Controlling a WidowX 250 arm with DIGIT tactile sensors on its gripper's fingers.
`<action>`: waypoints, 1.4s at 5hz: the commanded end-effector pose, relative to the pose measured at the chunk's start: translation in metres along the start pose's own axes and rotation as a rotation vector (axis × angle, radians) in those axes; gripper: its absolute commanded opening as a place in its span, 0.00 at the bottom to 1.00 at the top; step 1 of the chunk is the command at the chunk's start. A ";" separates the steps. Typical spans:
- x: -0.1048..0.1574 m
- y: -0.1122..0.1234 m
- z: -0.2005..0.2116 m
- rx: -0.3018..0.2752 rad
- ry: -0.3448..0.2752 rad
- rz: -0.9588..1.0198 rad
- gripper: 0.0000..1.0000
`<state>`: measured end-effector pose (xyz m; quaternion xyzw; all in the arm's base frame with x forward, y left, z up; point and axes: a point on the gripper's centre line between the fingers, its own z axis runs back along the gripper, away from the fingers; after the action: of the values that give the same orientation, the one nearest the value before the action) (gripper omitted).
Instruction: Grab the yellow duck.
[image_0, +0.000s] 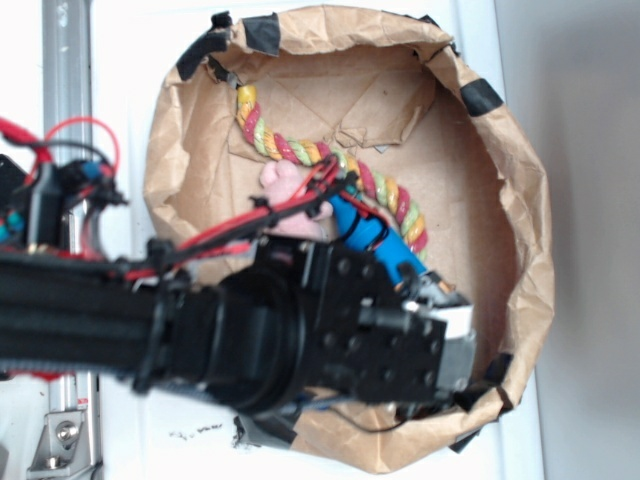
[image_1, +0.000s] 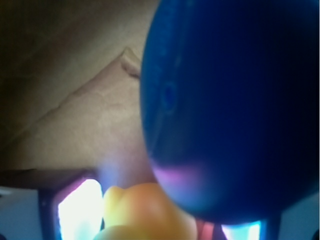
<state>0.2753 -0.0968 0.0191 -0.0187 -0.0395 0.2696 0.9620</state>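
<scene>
In the wrist view the yellow duck (image_1: 150, 212) fills the bottom centre, blurred and very close, lying between my gripper's (image_1: 160, 227) two fingers. The left finger (image_1: 77, 212) shows as a bright glare against the duck's side. A thin reddish gap separates the duck from the right finger (image_1: 242, 232), so the jaws look open around it. A big blue bottle (image_1: 230, 100) presses in just beyond the duck. In the exterior view the arm (image_0: 300, 320) reaches down into the paper bag and hides both the duck and the fingers.
The brown paper bag (image_0: 520, 200) has crumpled raised walls with black tape on the rim. Inside lie a multicolour braided rope (image_0: 300, 152), a pink soft toy (image_0: 285, 185) and the blue bottle (image_0: 372, 235). A metal rail (image_0: 68, 60) runs along the left.
</scene>
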 end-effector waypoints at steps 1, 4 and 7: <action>0.000 0.004 0.007 -0.014 -0.021 -0.026 0.00; 0.070 0.055 0.134 -0.121 -0.181 0.057 0.00; 0.073 0.084 0.167 -0.011 -0.064 -0.275 0.00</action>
<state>0.2786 0.0008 0.1598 -0.0056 -0.0333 0.1257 0.9915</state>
